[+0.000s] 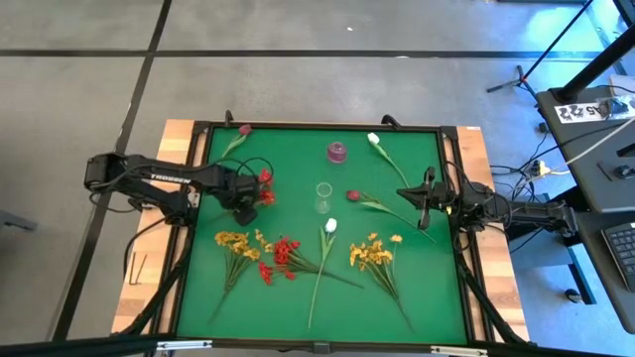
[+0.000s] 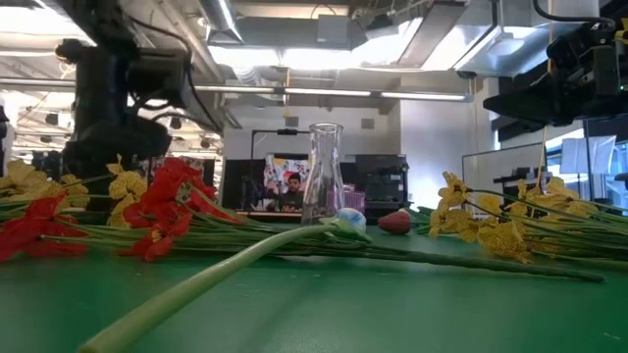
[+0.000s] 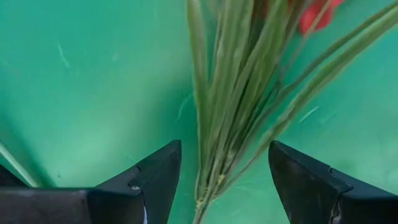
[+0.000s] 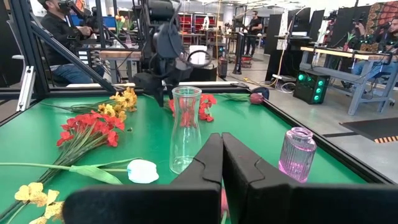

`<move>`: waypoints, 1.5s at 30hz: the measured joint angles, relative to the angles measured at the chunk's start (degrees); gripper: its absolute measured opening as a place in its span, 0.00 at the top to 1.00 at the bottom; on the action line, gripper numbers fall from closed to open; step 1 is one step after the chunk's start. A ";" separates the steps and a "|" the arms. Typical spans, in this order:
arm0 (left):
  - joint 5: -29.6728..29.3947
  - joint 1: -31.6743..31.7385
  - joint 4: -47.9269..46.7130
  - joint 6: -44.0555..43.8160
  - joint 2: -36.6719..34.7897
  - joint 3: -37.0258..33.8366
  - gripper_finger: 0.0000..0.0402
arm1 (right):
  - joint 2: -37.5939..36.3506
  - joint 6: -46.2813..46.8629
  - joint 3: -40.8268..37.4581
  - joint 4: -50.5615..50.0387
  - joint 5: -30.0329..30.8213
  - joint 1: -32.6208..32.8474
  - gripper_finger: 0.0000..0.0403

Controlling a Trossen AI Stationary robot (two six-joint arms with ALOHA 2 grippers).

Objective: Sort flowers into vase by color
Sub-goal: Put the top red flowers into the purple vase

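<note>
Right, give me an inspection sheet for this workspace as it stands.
Surface: green mat in a black frame.
Job's things: clear vase and pink vase, both upright and empty; red spray, two yellow sprays, white tulips and dark pink buds lying flat.
Clutter: nothing seen.
End effectors: left end effector open, straddling the stems of a second red spray; right end effector shut, empty, at the mat's right edge.
Cables: loops by the left arm; more off the table's right.
Surroundings: seated person, desks.

Green mat point(image 1: 298, 302), red point(image 1: 281, 255) & yellow sprays point(image 1: 234, 243), white tulip point(image 1: 330, 225), pink vase point(image 1: 337, 152).
</note>
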 joint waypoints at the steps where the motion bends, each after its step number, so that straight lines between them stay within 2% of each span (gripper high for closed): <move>1: 0.44 0.00 0.02 -0.14 0.07 -0.31 0.41 | 0.00 -0.02 0.00 0.01 0.00 0.00 1.00; 8: -0.42 -0.04 2.72 -2.60 0.08 -0.53 0.48 | 0.00 -0.02 0.02 0.00 0.00 0.00 1.00; 11: -8.33 -0.06 2.91 -3.04 0.62 -0.52 0.55 | 0.00 -0.02 0.02 0.00 0.00 0.00 1.00; 13: -11.33 0.40 3.06 -4.42 1.51 -0.52 0.60 | 0.00 -0.02 0.01 0.01 0.02 0.00 1.00; 19: -5.87 2.17 6.26 -4.68 4.98 -0.36 0.80 | 0.00 -0.01 0.01 0.01 0.00 0.00 1.00; 24: -5.08 2.64 6.62 -4.68 4.99 -0.30 0.96 | 0.01 -0.01 0.01 0.01 0.01 0.00 1.00; 28: -7.34 2.64 4.28 -4.43 3.61 1.10 0.97 | 0.00 -0.01 0.01 0.00 0.00 0.00 1.00; 34: -12.97 3.39 3.08 -0.64 0.81 9.38 0.98 | 0.00 -0.02 0.00 0.00 0.02 0.00 1.00; 39: -19.41 3.32 3.96 6.49 -0.38 19.93 0.98 | 0.00 -0.02 0.00 0.00 0.02 0.00 1.00; 43: -22.70 3.23 10.29 14.35 -0.47 27.99 0.98 | 0.01 -0.01 0.01 0.01 0.01 0.00 1.00; 45: -22.63 3.23 17.60 18.36 -0.47 30.49 0.98 | 0.01 -0.01 0.01 0.00 0.02 0.00 1.00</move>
